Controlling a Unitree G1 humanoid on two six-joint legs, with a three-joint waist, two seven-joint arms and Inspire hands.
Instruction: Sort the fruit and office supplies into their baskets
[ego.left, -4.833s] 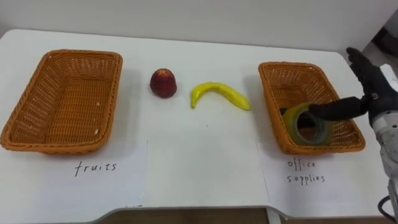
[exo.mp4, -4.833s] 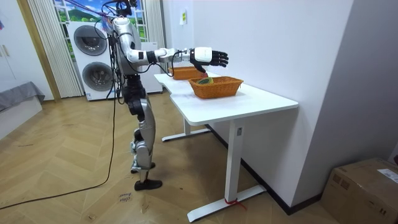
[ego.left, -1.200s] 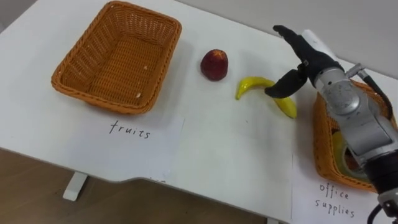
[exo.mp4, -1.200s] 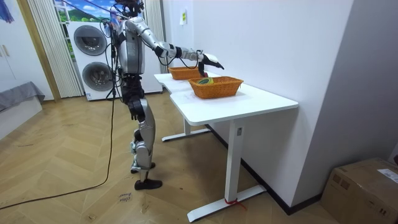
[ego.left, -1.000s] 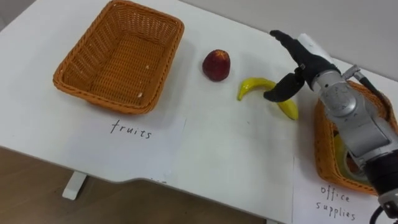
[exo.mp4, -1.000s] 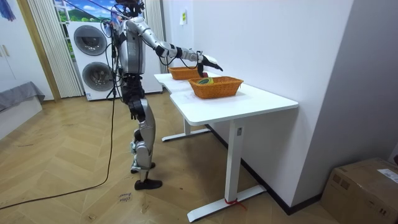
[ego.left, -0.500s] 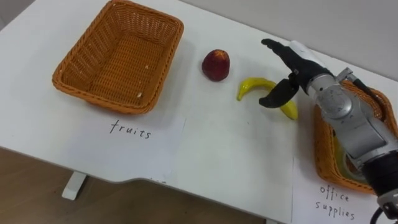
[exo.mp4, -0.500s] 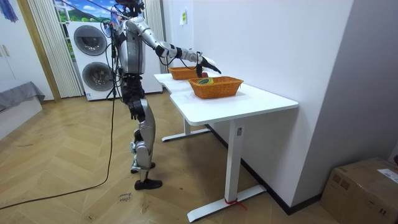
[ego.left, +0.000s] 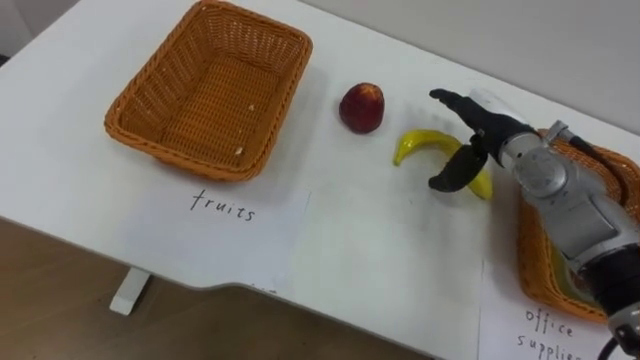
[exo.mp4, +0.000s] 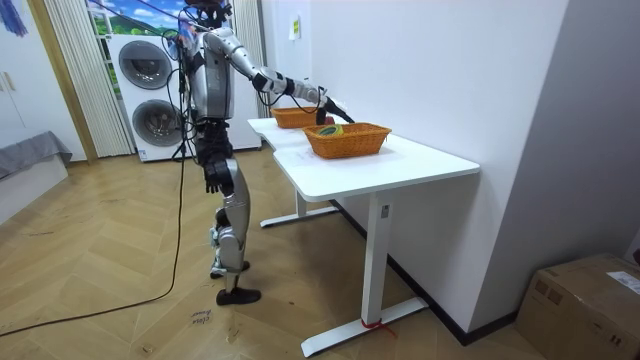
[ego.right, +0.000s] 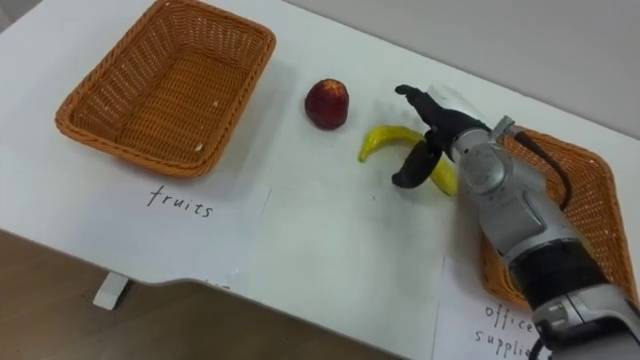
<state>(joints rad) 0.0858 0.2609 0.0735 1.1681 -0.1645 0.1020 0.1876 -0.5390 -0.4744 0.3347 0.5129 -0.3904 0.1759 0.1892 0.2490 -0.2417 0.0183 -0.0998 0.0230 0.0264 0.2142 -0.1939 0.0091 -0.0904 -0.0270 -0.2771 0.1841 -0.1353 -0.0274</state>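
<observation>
Near stacked washers (exo.mp4: 150, 92), the white table (ego.left: 380, 240) holds 2 wicker baskets (ego.left: 150, 85).

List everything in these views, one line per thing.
Fruits basket: one, orange wicker, table's left end, nothing in it.
Office supplies basket: one, orange wicker, table's right end, partly behind the arm.
Yellow-green thing: one, inside the office supplies basket; a roll of tape.
Red fruit: one, on the table right of the fruits basket.
Banana: one, yellow, right of the red fruit.
Paper labels: two, white, handwritten, one before each basket.
Table: one, white.
Washing machines: two, white, stacked behind the robot.
Cardboard box: one, brown, on the floor.
Right hand: open, over the banana's right end.
</observation>
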